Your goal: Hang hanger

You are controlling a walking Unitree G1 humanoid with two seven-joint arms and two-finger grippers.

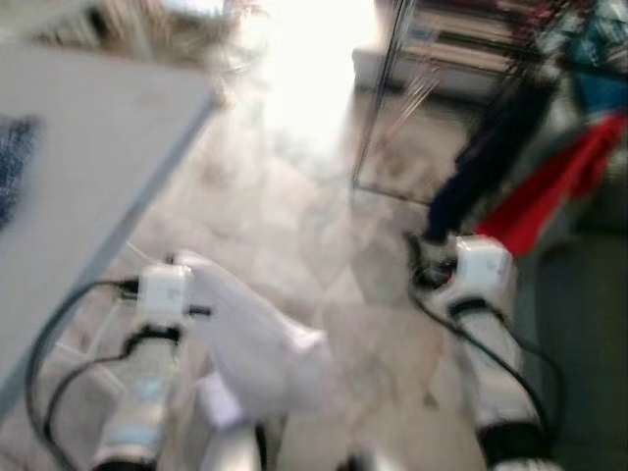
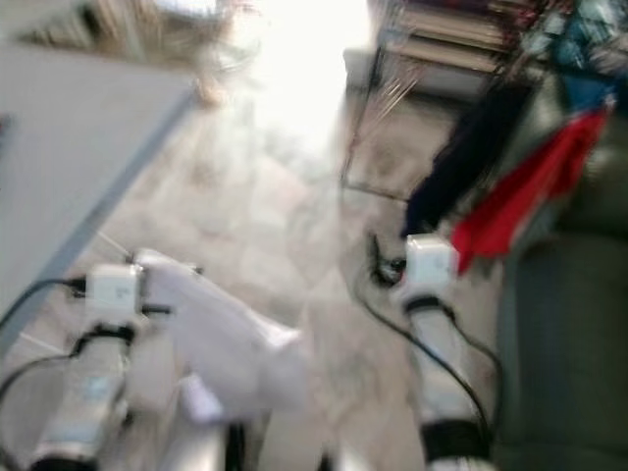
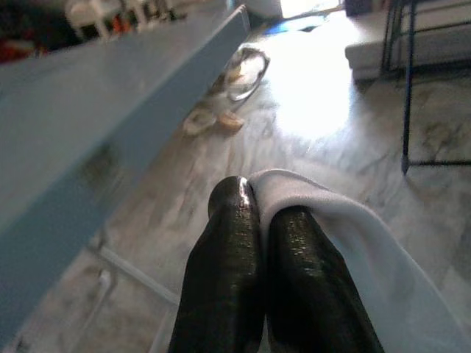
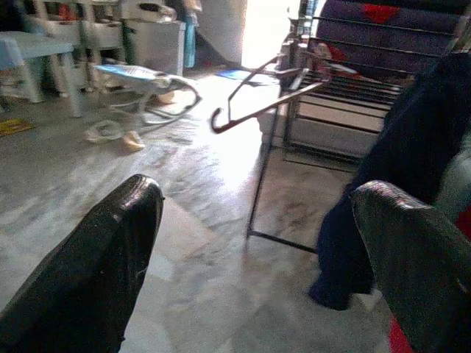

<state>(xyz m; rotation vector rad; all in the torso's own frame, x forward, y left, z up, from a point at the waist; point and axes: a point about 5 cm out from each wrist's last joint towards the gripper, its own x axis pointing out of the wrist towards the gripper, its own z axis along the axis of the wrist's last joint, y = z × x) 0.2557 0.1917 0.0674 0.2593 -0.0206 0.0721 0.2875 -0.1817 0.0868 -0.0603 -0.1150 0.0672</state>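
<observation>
Basically, left gripper (image 3: 268, 220) is clamped on a white garment (image 1: 260, 343) — right gripper (image 4: 257, 243) fingers spread wide, empty. Hanger (image 4: 268, 95) hooks on the drying rack (image 4: 346, 88) ahead of the right gripper, long axis slanted — right arm nearer.

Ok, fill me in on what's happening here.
The robot stands on a marble floor beside a grey table, facing a drying rack. Its left gripper is shut on a white cloth that hangs down beside the arm. The right gripper is open, holding nothing, and points toward the rack, where a hanger sits among dark blue and red garments. The head views are blurred.
</observation>
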